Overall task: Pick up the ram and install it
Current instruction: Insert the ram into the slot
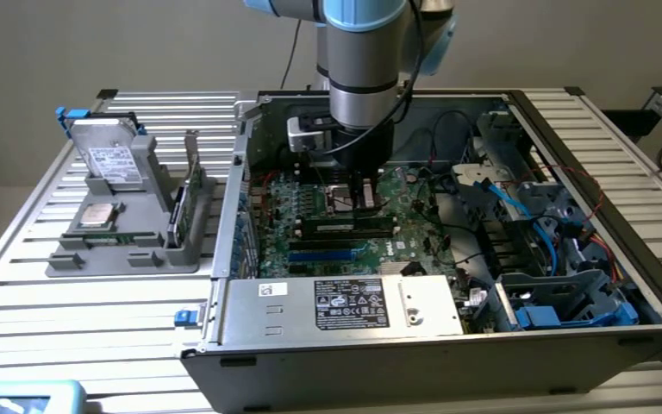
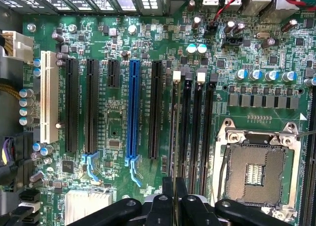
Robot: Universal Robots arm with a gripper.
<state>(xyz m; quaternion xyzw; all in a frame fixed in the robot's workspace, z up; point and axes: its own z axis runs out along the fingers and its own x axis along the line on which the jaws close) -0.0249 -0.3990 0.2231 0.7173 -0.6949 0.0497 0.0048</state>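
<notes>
The black two-fingered gripper (image 2: 174,185) is nearly closed, pinching the slim dark ram (image 2: 175,127) edge-on, seemingly to line it up with a long black memory slot (image 2: 185,132).

Even, soft light overall, with dim shade inside the case (image 1: 423,371).

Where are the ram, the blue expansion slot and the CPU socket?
ram (image 2: 174,137), wrist view, on its thin edge facing the camera.
blue expansion slot (image 2: 133,107), wrist view, middle of its length.
CPU socket (image 2: 256,172), wrist view, bare contact field at its centre.
</notes>
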